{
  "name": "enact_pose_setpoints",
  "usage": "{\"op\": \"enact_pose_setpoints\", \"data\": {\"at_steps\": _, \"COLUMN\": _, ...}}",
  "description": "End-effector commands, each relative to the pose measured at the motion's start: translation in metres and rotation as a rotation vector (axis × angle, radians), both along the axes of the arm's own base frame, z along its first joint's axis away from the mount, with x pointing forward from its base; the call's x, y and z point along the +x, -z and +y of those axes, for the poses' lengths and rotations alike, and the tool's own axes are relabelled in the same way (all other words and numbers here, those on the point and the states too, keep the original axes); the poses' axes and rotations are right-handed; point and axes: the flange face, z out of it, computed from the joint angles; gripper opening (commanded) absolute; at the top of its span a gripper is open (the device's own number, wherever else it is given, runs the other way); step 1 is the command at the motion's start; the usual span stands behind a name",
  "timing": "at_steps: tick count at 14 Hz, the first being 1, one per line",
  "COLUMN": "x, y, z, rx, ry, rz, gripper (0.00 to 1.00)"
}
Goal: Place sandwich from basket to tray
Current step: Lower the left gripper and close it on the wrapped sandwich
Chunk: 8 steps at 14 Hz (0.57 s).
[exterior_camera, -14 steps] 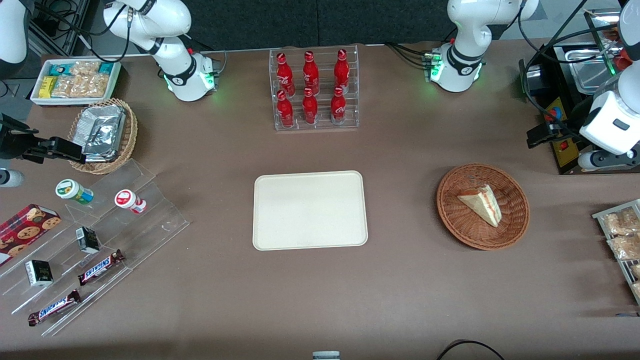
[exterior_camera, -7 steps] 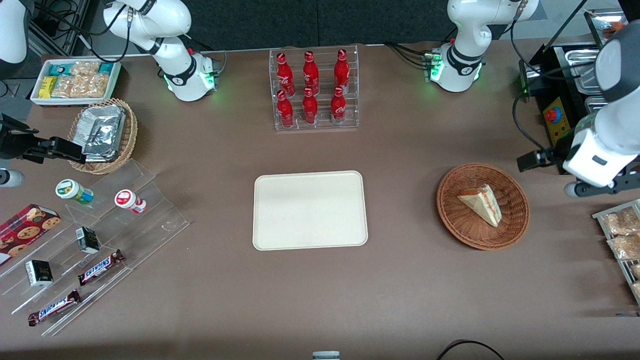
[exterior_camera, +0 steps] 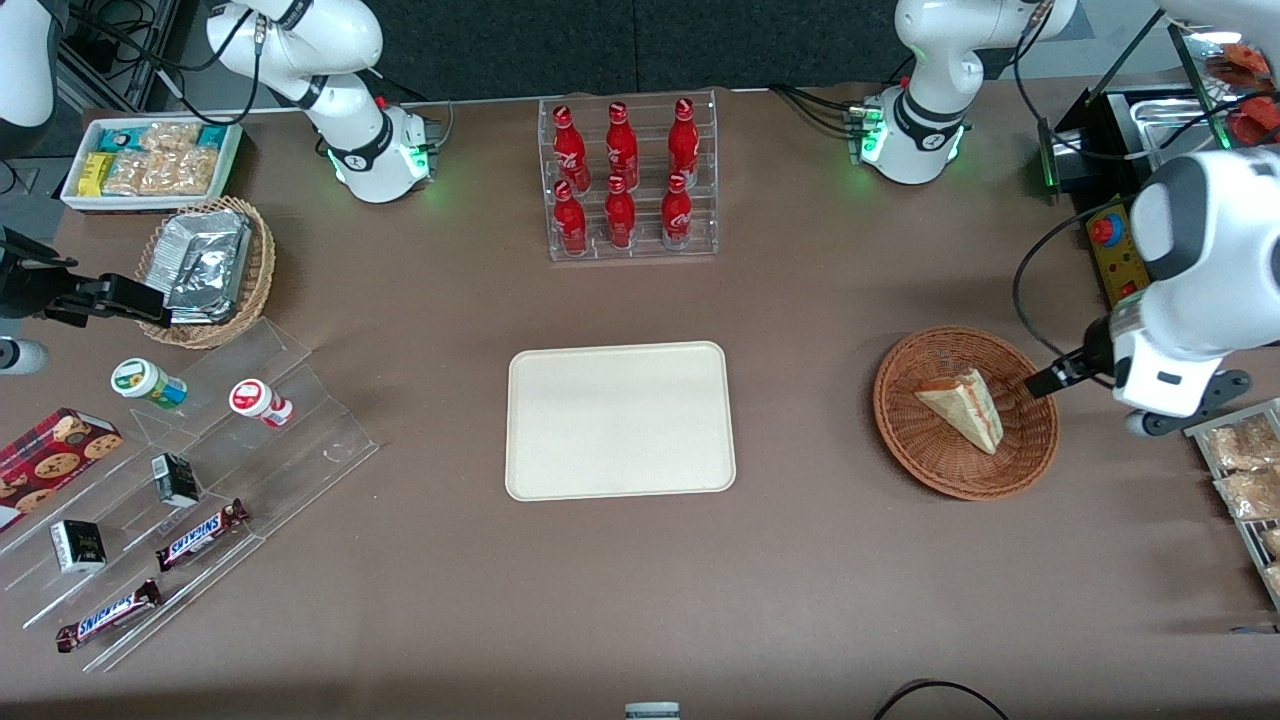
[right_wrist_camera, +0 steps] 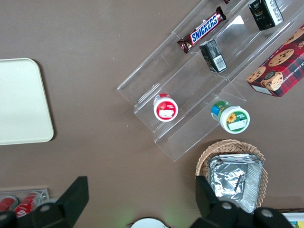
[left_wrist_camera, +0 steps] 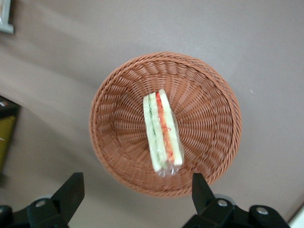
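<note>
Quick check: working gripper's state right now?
Left gripper: open, holding nothing, hovering above the basket with the sandwich still lying in it.

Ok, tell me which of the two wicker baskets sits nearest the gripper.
The reddish-brown basket holding the sandwich; the open gripper hovers above it. The tan basket of foil packets lies toward the parked arm's end.

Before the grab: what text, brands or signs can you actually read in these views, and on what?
"SNICKERS": two bars on the clear stepped rack, one also in the right wrist view.
White script on the red bottles: too small to read.
Cookie box, two cup lids, small black cartons: print unreadable.
Sandwich, basket, tray: no text.
The gripper hangs open above the basket.
</note>
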Motion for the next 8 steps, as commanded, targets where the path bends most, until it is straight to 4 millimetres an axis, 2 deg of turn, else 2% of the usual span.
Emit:
{"op": "enact_pose_setpoints", "data": {"at_steps": 1, "x": -0.019, "y": 0.042, "z": -0.005, "rx": 0.015, "ry": -0.185, "rz": -0.081, "gripper": 1.0}}
{"op": "enact_pose_setpoints", "data": {"at_steps": 4, "x": -0.032, "y": 0.086, "z": -0.006, "rx": -0.006, "ry": -0.278, "rz": -0.143, "gripper": 1.0}}
{"op": "enact_pose_setpoints", "data": {"at_steps": 6, "x": -0.028, "y": 0.099, "z": -0.007, "rx": -0.007, "ry": -0.403, "rz": -0.152, "gripper": 1.0}}
{"op": "enact_pose_setpoints", "data": {"at_steps": 8, "x": -0.029, "y": 0.11, "z": -0.013, "rx": -0.006, "ry": -0.443, "rz": -0.15, "gripper": 1.0}}
